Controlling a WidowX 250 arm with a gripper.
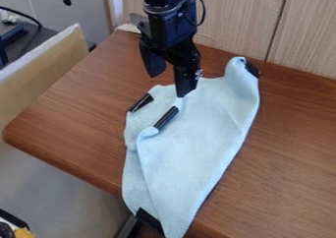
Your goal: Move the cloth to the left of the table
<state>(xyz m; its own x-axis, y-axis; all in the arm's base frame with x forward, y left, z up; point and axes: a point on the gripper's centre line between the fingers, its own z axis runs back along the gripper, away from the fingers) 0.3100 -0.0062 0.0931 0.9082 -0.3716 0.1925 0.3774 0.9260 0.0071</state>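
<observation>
The black gripper (170, 85) hangs down from the top edge of the camera view, its two fingers apart with nothing between them. Its right fingertip is over the upper part of the light blue cloth (200, 138); whether they touch I cannot tell. The left fingertip stands above bare wood, up and left of the cloth. Creased and partly folded along its left side, the cloth lies across the middle of the table, with black patches at its corners. Its lower end reaches past the table's front edge.
The brown wooden table (72, 119) has its rounded left corner at the view's left side. Behind it stands a light wood-panelled wall (242, 20). A tan board (46, 70) rises beyond the left edge, with a grey cabinet (72, 11) further back.
</observation>
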